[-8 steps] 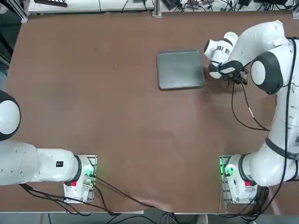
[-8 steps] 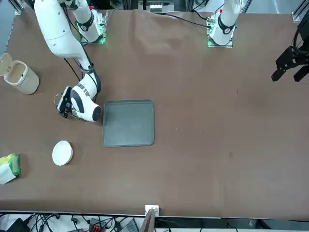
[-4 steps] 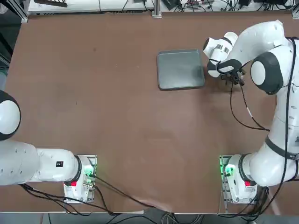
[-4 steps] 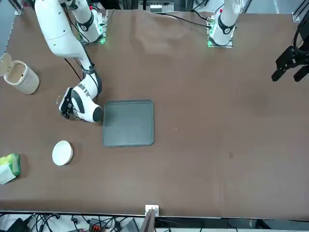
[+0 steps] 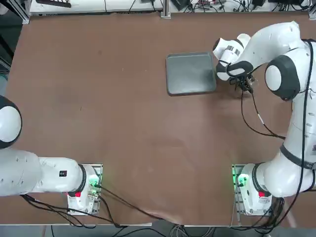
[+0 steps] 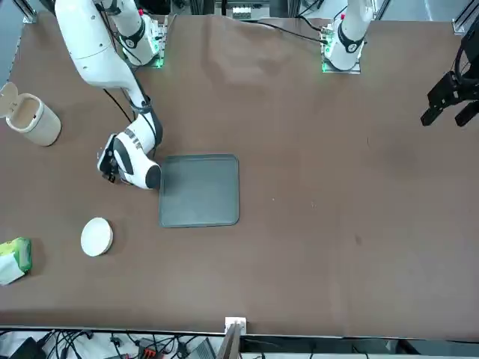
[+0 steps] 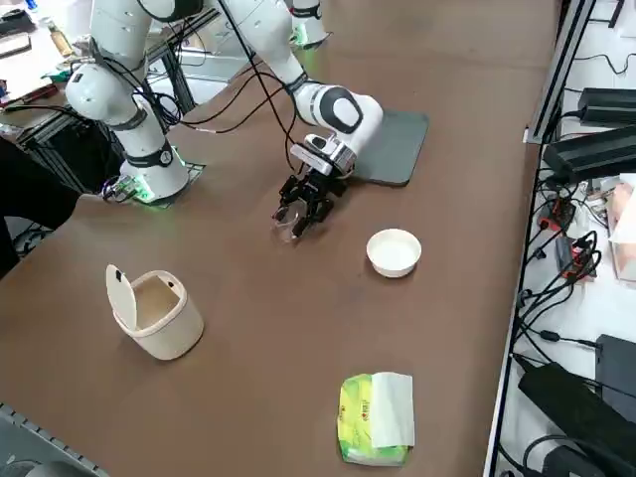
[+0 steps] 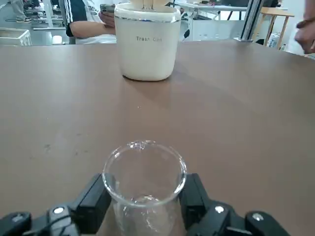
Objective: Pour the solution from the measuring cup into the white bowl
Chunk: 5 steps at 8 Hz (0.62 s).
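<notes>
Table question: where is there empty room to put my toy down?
The table is bare on the grey tray's left. It is crowded beyond the tray: right gripper around the measuring cup, white bowl, trash can, green packet.

Robotics lab, as I view it: brown surface [image 5: 123, 108], cable bundles [image 7: 556, 288] alongside, distant workbenches [image 8: 236, 19].

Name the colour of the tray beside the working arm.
Dark grey tray, clearest in the front view.

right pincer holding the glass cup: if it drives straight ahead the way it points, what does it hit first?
Likely the cream trash can: it stands dead ahead of the right pincer, beyond the glass cup it grips, with bare table between. Depth is uncertain.
</notes>
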Each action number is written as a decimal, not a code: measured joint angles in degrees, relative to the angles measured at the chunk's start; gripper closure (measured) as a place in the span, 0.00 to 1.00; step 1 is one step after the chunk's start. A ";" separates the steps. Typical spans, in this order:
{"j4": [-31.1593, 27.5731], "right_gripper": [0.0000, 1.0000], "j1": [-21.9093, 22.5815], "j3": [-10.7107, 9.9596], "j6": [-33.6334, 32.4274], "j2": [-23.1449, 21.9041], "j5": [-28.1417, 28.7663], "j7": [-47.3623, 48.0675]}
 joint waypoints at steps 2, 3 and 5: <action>0.00 0.00 -0.03 0.00 0.05 -0.07 0.01 -0.75; 0.00 0.00 -0.02 0.12 0.14 -0.22 0.20 -1.49; 0.06 0.00 0.03 2.24 0.36 -0.98 2.80 -4.66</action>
